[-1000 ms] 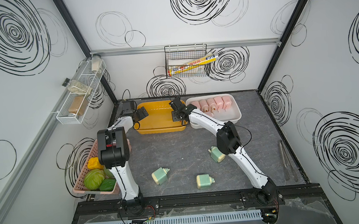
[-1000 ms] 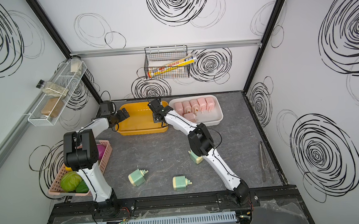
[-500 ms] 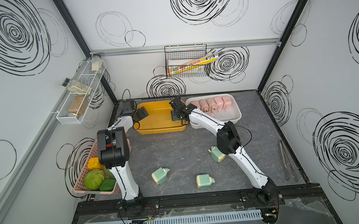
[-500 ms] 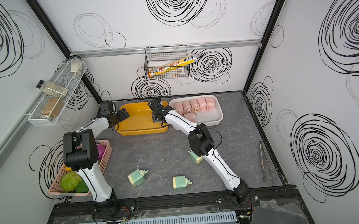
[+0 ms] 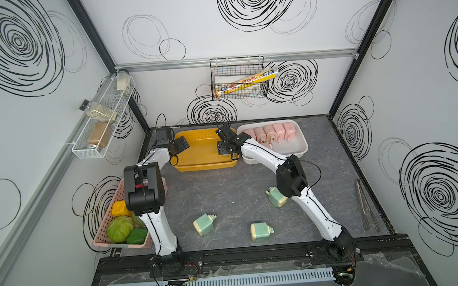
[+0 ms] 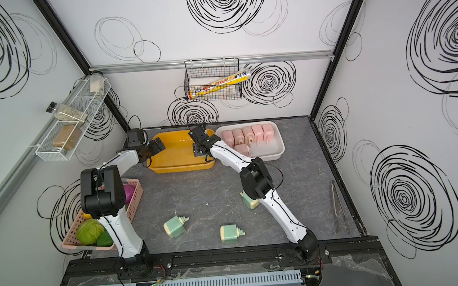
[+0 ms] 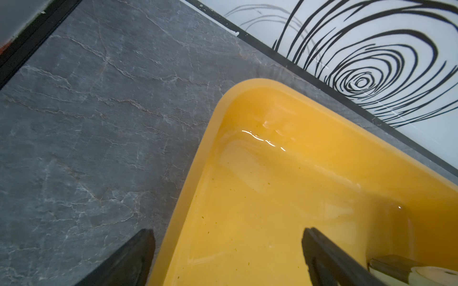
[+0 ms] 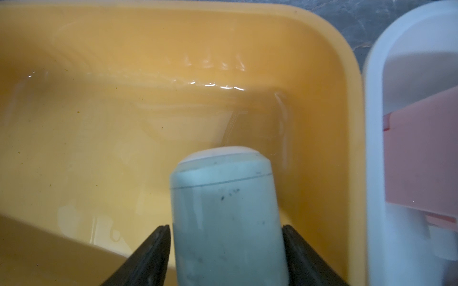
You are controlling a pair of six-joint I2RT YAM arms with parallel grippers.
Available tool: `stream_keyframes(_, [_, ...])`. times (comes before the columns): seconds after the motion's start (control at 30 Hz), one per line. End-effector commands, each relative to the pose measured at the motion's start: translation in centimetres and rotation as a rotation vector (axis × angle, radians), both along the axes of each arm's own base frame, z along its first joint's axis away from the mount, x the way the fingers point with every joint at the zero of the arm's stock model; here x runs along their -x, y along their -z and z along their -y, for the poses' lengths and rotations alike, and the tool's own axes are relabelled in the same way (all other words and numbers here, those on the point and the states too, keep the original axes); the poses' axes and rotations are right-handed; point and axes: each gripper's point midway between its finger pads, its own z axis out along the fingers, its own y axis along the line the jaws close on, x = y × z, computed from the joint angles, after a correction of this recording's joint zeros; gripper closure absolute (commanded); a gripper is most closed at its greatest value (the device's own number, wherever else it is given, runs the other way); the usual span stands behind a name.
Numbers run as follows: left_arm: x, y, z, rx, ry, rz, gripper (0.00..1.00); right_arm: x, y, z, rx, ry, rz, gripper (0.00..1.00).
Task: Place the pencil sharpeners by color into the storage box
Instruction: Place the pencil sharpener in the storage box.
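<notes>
A: Far back on the gray stone-look table (image 5: 225,188), what are the arms doing?
B: Ok, right gripper (image 8: 226,229) is down inside the yellow plastic tray (image 5: 204,166), at its right end. One mint green pencil sharpener w/ cream end (image 8: 223,188) sits between its black fingers (image 8: 153,252).
A: Pinching it?
B: Can't tell. Fingers are right at both its sides, maybe touching, maybe not.
A: And left gripper (image 7: 226,231)?
B: Its fingers (image 7: 138,252) are spread wide. One is over the table, other is over the tray, so the tray's left rim is between them.
A: Pink ones?
B: 6 pastel pink pencil sharpeners (image 5: 270,132) lie in the white plastic tray (image 5: 291,144), just right of the yellow one. 5 in a row at the far side, 1 nearer, partly behind the right arm.
A: Other green ones?
B: 3 lie on the table, near side, apart from each other: left green sharpener (image 5: 204,225), middle green sharpener (image 5: 260,231), and right green sharpener (image 5: 277,198) just beside the right arm's elbow.
</notes>
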Motion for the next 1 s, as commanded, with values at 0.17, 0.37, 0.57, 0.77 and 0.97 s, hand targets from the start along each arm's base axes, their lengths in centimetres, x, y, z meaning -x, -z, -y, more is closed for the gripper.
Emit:
stream_keyframes(0.17, [-0.8,-2.8,1.4,-0.001,0.048,0.070,0.01,0.7,-4.8,-1.4,-0.080,-0.011,0.045,0.25])
stream_keyframes(0.37, [-0.6,-3.0,1.2,-0.015,0.041,0.066,0.01,1.1,-6.5,-0.5,-0.061,-0.007,0.056,0.23])
stream_keyframes(0.57, [0.3,-4.8,0.6,-0.051,0.018,0.086,0.01,2.6,-10.4,-0.2,-0.095,-0.042,0.098,0.15])
stream_keyframes(0.77, [1.9,-7.6,0.1,-0.088,-0.017,0.117,0.01,4.8,-14.5,0.8,-0.167,-0.086,0.145,0.00])
stream_keyframes(0.97, [4.6,-11.3,1.4,-0.068,-0.017,0.218,0.01,8.2,-17.7,3.7,-0.228,-0.108,0.213,0.00])
